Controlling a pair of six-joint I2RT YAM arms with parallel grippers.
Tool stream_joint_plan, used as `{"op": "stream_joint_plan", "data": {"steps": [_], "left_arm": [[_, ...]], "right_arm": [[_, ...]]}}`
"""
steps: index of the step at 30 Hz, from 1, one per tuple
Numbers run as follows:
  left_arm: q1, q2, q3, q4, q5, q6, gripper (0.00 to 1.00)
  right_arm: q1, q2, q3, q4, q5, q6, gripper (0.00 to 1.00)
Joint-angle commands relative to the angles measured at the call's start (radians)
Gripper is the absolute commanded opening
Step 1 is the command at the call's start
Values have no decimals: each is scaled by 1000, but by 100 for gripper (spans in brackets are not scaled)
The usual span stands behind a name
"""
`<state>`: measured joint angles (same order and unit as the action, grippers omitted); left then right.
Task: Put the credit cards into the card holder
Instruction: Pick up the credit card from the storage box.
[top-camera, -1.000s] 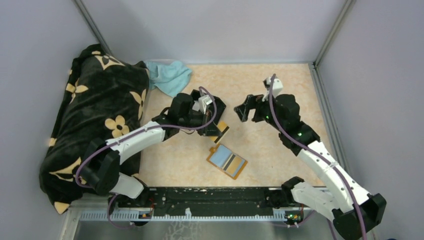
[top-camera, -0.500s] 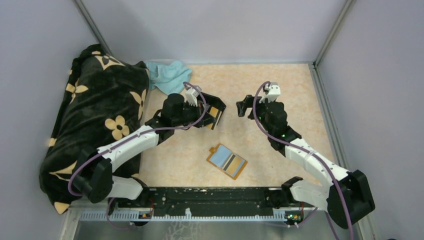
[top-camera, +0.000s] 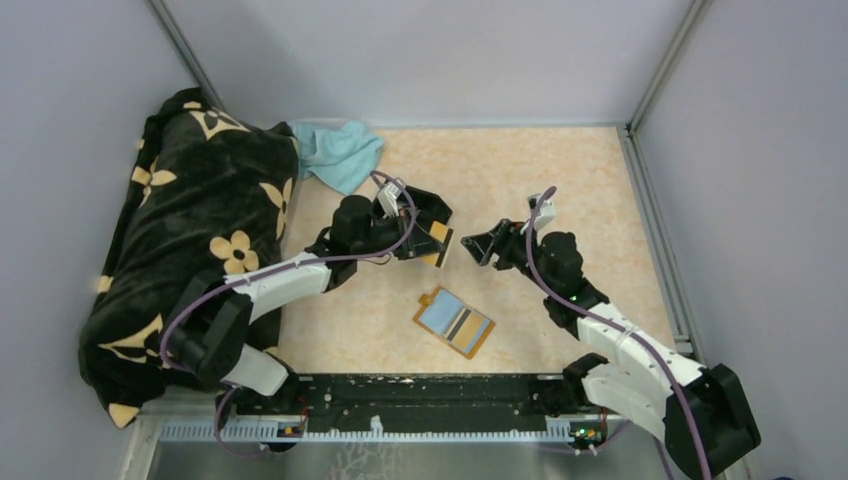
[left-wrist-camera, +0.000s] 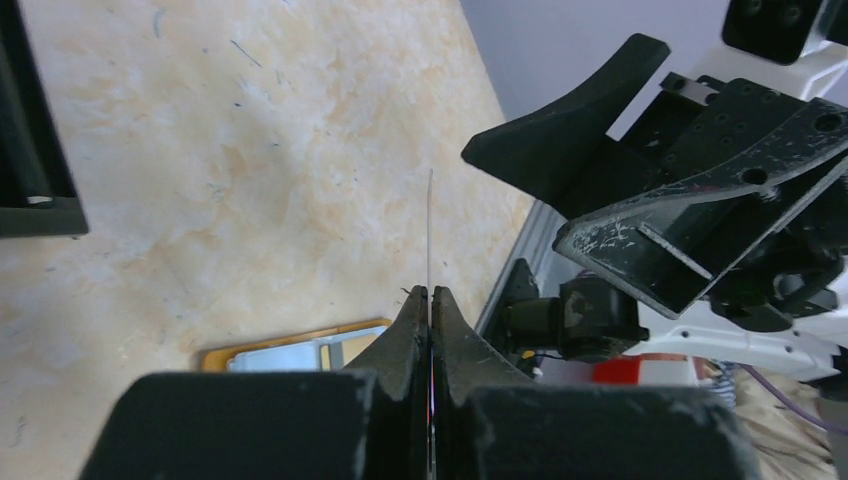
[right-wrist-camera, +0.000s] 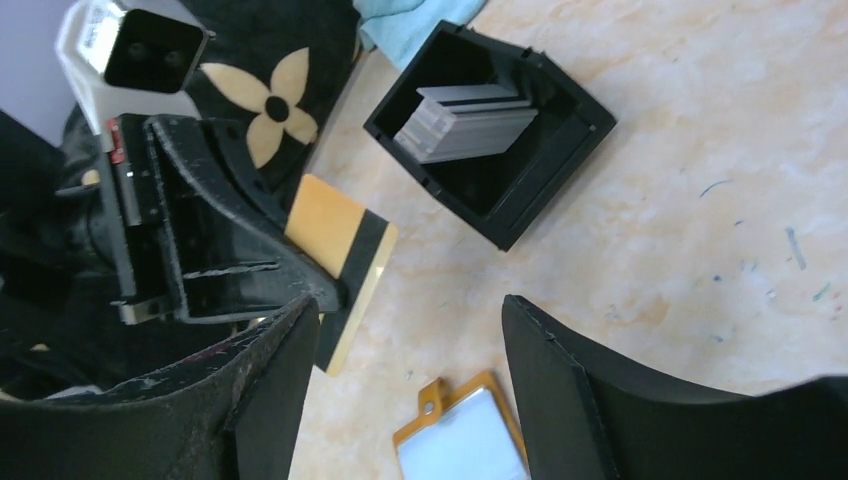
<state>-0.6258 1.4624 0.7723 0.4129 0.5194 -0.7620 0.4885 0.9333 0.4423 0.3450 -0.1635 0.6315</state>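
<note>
1. From above, found the left gripper (top-camera: 430, 240) clamped on a gold card (top-camera: 438, 245) with a dark stripe, raised off the table (top-camera: 560, 170). Found the right gripper (top-camera: 478, 243) spread wide and empty, just beside that card. Spotted the card holder (top-camera: 470, 335) lying open nearer the arm bases, a dark-striped gold card (top-camera: 438, 313) showing inside. Noted a flowered black blanket (top-camera: 190, 230) at the left.
2. Through the left wrist camera, saw both fingers (left-wrist-camera: 405, 340) pressed together on the card, edge-on as a thin line, with the card holder partly hidden behind them.
3. Through the right wrist camera, saw its own jaws well apart, gripping nothing, and the gold card beyond them. Made out a black tray (right-wrist-camera: 545, 180) holding a stack of grey cards (right-wrist-camera: 465, 125).
</note>
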Motion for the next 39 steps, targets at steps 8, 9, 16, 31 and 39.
{"op": "stream_joint_plan", "data": {"steps": [8,9,16,31,39], "left_arm": [[4,134,-38,409,214,-270,0],[4,142,-39,431,222,-288,0],[5,213,-53,619,282,-413,0],[25,282,-99,769,275,-540,29],[156,118,-250,573,216,-402,65]], "right_arm": [[1,52,-41,239,-142,157,63],[2,62,-40,250,-151,162,63],[3,119,-46,321,-183,190,56],[2,185,-55,442,-267,282,0],[1,99,-21,263,-215,237,0]]}}
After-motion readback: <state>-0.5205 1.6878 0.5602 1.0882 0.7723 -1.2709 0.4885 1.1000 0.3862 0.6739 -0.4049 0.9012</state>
